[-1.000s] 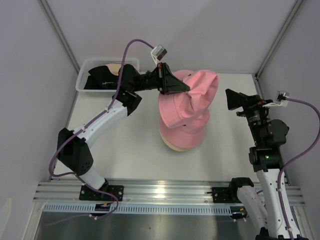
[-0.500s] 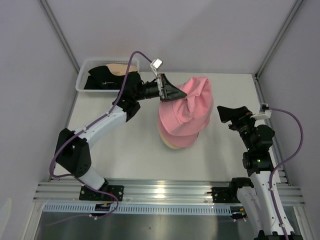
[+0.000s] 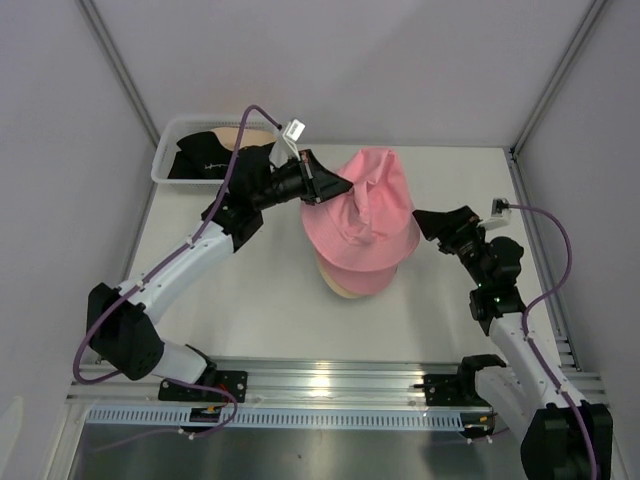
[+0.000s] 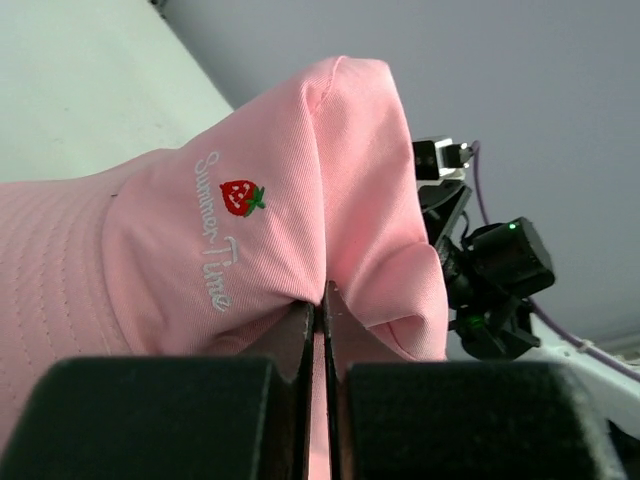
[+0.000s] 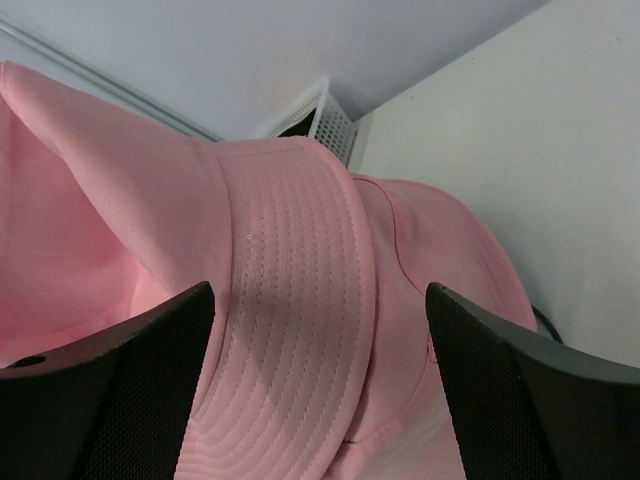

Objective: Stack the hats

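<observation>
Left gripper [image 4: 320, 300] pinched fully shut on a fold of pink hat [image 3: 368, 205]; no gap between the pads in left wrist view, only a thin sliver of pink fabric. Hat held up over middle of table [image 3: 250, 290], crown pulled into a peak, brim hanging down over the pile below. Red strawberry mark [image 4: 243, 196] with white script on crown side, readable from left wrist only.

Right gripper [image 3: 425, 222] spread wide, nothing held, just right of the pink brim. Touching the fabric or apart: cannot tell from above. In right wrist view, fingers [image 5: 110, 395] at the two frame edges, bases cut off at the bottom, stitched pink brim filling the space between.

Under the pink: cream hat [image 3: 348, 288] at bottom of pile, only the near edge of its brim showing, rest covered. A second pink layer between the two in right wrist view; separate hat or part of the held one, cannot tell.

Far left corner: white basket [image 3: 163, 150], right end hidden behind the left arm. Inside, black hat [image 3: 200, 160] with a small light mark too small to read. Behind it a cream-coloured piece [image 3: 230, 137], mostly hidden, shape unclear.

Right arm [image 4: 495, 270] visible past the pink hat in left wrist view, its fingers hidden by the fabric there.
</observation>
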